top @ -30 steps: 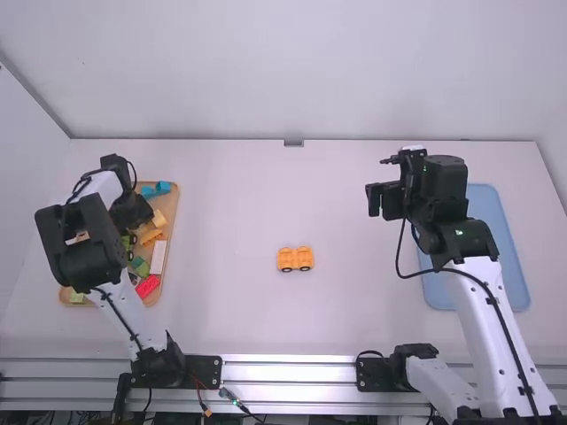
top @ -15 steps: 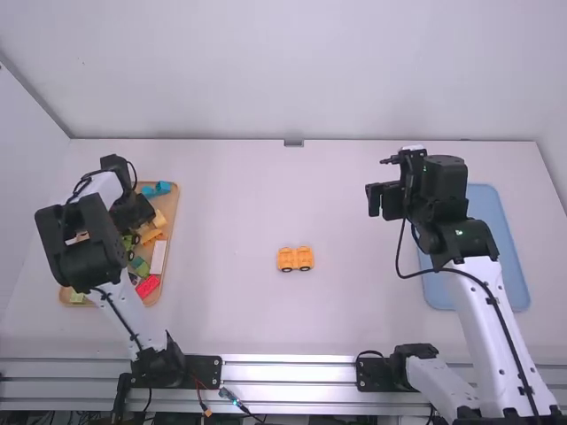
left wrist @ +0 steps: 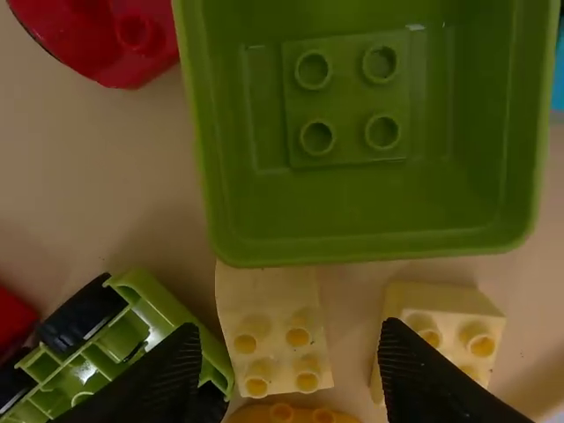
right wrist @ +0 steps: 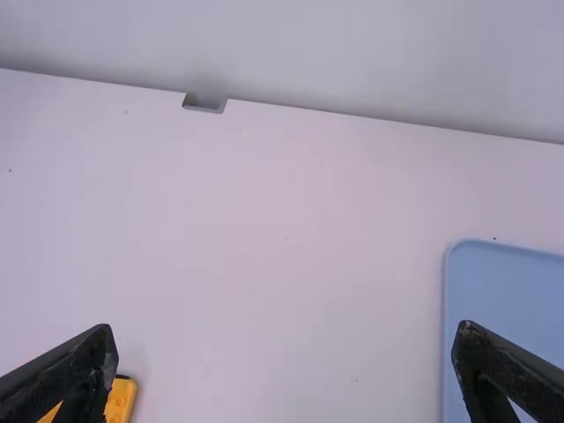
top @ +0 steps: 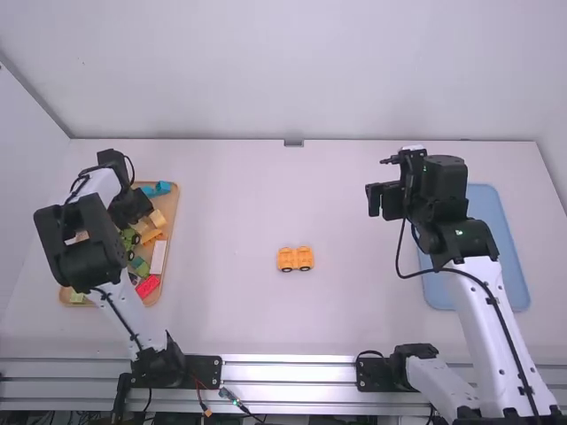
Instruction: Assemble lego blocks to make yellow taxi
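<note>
Well, the wooden tray (top: 172, 221) on the robot's left holds a jumble of pieces: a blue one (top: 162, 187), a white block (top: 159, 257), a red block (top: 148, 286) and more. Over it hangs the left tool (top: 131, 208), fingers half open and gripping nothing. Its wrist view shows a green open-topped box piece (left wrist: 467, 203) with four round studs on its floor, beside a green wheeled base (left wrist: 150, 304) and two pale yellow blocks, one (left wrist: 264, 295) near the box's edge, the other (left wrist: 454, 300) just beside it. The taxi's orange-yellow build (top: 295, 258) stands on dark wheels mid-table (top: 266, 195), between both trays. The right tool (top: 383, 201), wide apart with nothing in it, is above the table, near the blue tray (top: 509, 257), which the right arm partly covers.
</note>
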{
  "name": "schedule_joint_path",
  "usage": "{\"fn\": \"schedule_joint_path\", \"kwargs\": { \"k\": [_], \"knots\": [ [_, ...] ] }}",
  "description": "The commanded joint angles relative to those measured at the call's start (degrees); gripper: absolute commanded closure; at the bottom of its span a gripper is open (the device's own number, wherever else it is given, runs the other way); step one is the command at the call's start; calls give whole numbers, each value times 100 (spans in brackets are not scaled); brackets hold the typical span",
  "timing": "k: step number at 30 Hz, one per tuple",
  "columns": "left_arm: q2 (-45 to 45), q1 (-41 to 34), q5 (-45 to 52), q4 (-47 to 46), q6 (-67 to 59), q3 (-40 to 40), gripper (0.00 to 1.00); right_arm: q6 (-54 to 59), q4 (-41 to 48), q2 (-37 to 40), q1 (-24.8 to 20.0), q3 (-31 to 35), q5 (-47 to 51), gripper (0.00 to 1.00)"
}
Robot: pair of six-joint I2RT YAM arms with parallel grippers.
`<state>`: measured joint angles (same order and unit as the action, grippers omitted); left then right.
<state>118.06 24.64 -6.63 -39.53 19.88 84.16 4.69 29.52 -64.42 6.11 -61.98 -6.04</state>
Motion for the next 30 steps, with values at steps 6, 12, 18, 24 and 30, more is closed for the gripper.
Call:
{"fn": "schedule_joint_path", "kwargs": {
  "k": [6, 12, 18, 24, 30],
  "knots": [
    [44, 7, -90, 35, 146, -85, 46, -20, -11, -20, 22, -181, 4, 1],
    [44, 11, -90, 328, 177, -442, 47, -17, -11, -20, 28, -181, 2, 1],
    [44, 11, -92, 247, 234, -481, 50, -15, -13, -20, 28, -181, 0, 1],
    [44, 4, -308, 212, 525, -573, 50, -15, 7, -20, 26, -181, 2, 1],
    [44, 4, -306, 516, 627, -844, 50, -15, 28, -20, 26, -181, 2, 1]
  ]
}}
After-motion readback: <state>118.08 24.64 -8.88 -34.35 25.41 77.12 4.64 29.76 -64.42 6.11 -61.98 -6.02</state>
